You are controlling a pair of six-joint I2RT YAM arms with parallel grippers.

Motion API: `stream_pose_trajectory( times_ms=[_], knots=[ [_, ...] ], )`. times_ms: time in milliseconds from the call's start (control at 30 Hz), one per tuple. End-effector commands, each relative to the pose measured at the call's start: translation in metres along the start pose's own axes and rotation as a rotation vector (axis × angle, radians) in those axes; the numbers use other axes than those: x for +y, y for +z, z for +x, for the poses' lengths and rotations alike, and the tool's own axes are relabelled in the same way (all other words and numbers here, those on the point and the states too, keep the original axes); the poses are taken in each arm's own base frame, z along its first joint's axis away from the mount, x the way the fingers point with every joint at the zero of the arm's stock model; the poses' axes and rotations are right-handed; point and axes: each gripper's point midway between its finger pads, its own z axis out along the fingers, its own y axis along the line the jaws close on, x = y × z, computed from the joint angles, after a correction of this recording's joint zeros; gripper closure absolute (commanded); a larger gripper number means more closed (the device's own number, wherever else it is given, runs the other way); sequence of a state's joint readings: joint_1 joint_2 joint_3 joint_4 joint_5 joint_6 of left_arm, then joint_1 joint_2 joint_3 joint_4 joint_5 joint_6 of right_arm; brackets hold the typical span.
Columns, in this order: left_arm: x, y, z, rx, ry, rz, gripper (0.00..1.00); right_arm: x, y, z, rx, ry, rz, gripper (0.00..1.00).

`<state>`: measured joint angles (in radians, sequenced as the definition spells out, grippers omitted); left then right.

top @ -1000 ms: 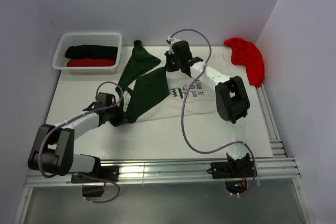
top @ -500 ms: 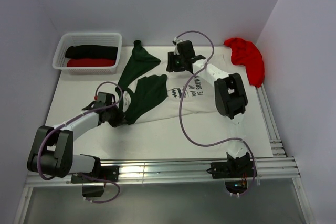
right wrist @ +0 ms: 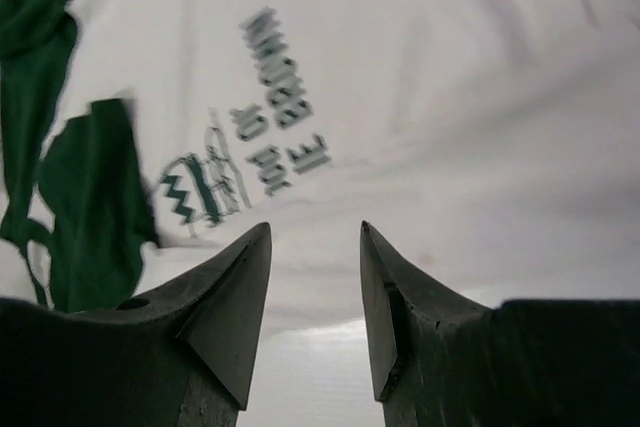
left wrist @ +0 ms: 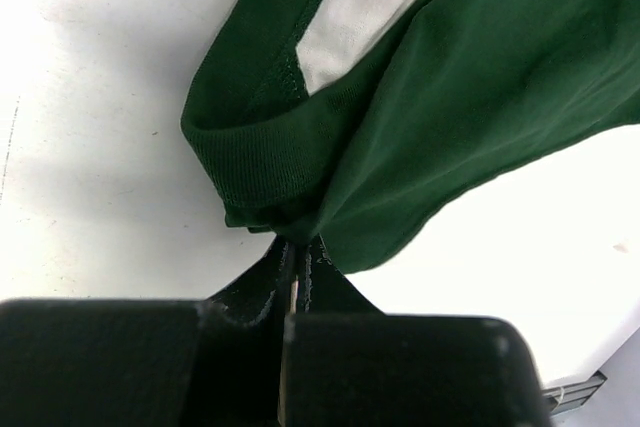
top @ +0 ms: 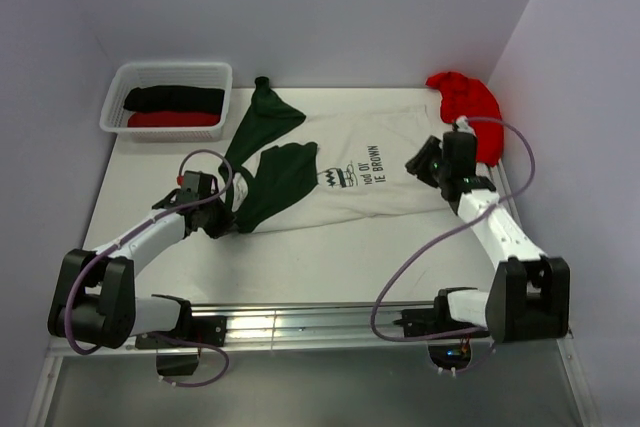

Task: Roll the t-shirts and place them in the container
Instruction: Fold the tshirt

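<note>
The cream t-shirt (top: 380, 172) with dark green sleeves (top: 275, 179) and cartoon print lies spread on the white table; it also shows in the right wrist view (right wrist: 420, 77). My left gripper (top: 222, 219) is shut on the shirt's dark green edge (left wrist: 290, 197) at its near left corner. My right gripper (top: 425, 162) is open and empty, hovering at the shirt's right edge, its fingertips (right wrist: 255, 247) above the cloth. A plain red t-shirt (top: 470, 107) lies bunched at the back right. A black roll (top: 173, 98) and a red roll (top: 172, 119) lie in the basket.
A white mesh basket (top: 120, 82) stands at the back left corner. Walls close the table at left, back and right. A metal rail (top: 300, 322) runs along the near edge.
My right arm has let go of the shirt's far edge and swung from the back centre to the right side. The shirt's body now lies flatter and wider. The left gripper stays put.
</note>
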<state>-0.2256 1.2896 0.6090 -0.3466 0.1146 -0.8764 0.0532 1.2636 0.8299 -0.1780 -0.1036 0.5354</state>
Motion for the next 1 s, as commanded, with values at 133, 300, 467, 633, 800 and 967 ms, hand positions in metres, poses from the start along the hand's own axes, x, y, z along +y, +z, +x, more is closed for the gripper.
stream_pose_trajectory(
  times_ms=[133,300,467,633,800,967],
  knots=[
    [-0.001,-0.006,-0.013,-0.050,0.032,0.001,1.00,-0.105,-0.016,0.025,-0.037,0.270,0.248,0.49],
    [0.005,-0.009,-0.022,-0.076,-0.017,-0.002,1.00,-0.139,-0.011,0.036,-0.039,0.382,0.307,0.48],
    [0.007,-0.009,-0.028,-0.082,-0.042,0.012,1.00,-0.160,-0.005,0.049,-0.023,0.426,0.365,0.47],
    [0.004,-0.007,-0.025,-0.063,-0.039,0.033,1.00,-0.168,0.000,0.055,-0.024,0.466,0.398,0.48],
    [0.004,-0.008,-0.025,-0.063,-0.038,0.038,1.00,-0.177,0.002,0.065,-0.001,0.523,0.457,0.58],
    [0.003,-0.010,-0.024,-0.060,-0.039,0.040,1.00,-0.184,-0.003,0.069,-0.029,0.536,0.496,0.87]
  ],
)
